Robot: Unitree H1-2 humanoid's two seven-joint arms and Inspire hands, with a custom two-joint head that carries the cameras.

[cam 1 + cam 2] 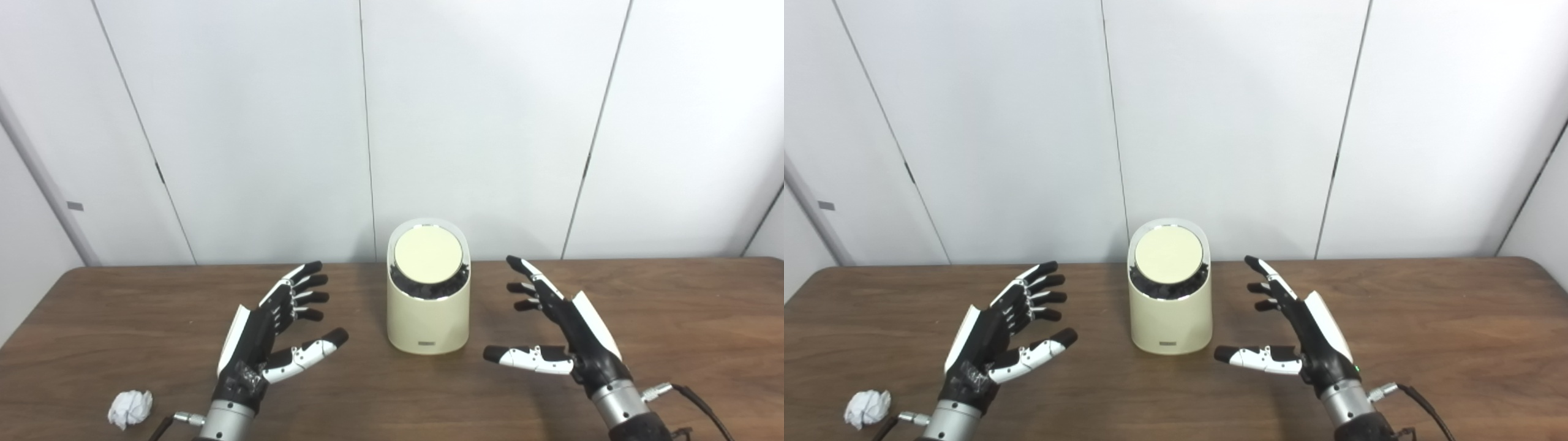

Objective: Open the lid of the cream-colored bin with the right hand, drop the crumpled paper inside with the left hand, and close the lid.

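Observation:
A cream-colored bin (428,318) stands upright at the middle of the brown table, its round lid (427,256) tilted toward me and closed over a dark inner rim. Left of the bin my left hand (269,331) hovers open, palm turned inward, fingers spread, holding nothing. On the other side my right hand (560,327) mirrors it, open and apart from the bin. The crumpled white paper (130,408) lies on the table near the front left edge, to the left of my left wrist.
The wooden table (686,318) spreads wide on both sides, its far edge meeting white wall panels. A black cable (698,401) trails from my right wrist.

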